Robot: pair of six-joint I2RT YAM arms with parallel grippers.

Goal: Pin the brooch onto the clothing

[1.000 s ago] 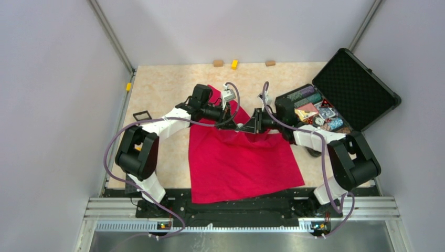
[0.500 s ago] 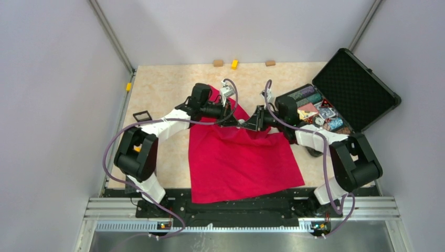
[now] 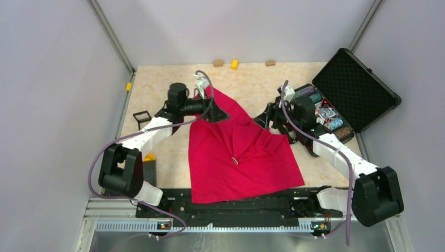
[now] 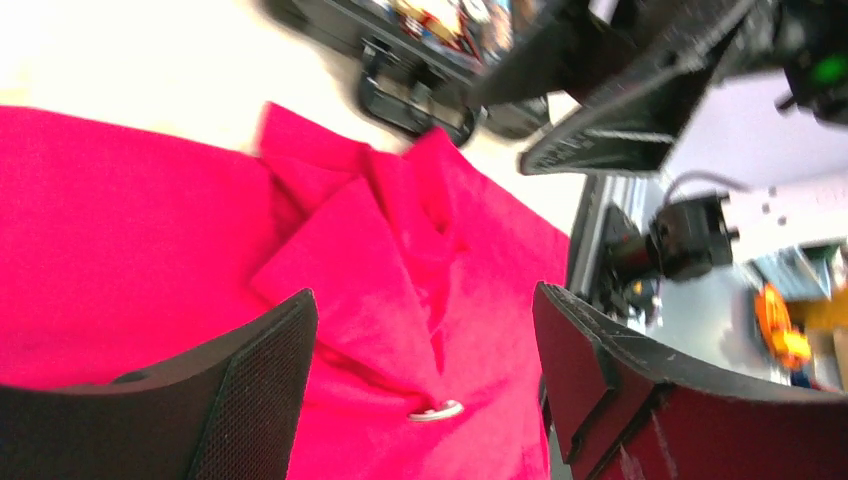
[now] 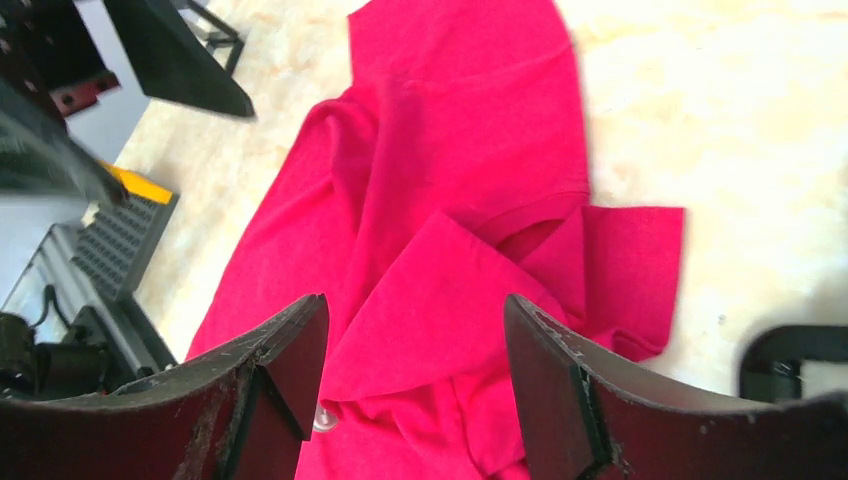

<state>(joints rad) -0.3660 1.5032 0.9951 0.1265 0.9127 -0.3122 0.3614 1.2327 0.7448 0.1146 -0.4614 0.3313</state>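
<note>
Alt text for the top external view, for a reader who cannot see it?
A bright red soft-fabric T-shirt lies rumpled on the beige table, a tiny round brooch sitting where its creases meet. The left end effector and right end effector hang open and empty near its far edge; an open black hard case stands far right.

the t-shirt (image 3: 246,157) is a plain, bright red all over, leaning pink in the wrist views. the brooch (image 3: 234,160) reads pale, silvery at its rim. the surface (image 3: 157,89) is cream-beige with faint marbled mottling. the case (image 3: 362,86) is black, its lid lined with dimpled black foam; its trinkets (image 3: 320,113) mix teal, red, pink and blue. the small blocks (image 3: 234,64) are tan, yellow, tan. the left arm (image 3: 152,131) and right arm (image 3: 341,155) are white and black, with mauve cables. the left gripper (image 4: 422,310) and right gripper (image 5: 415,310) are black.
</note>
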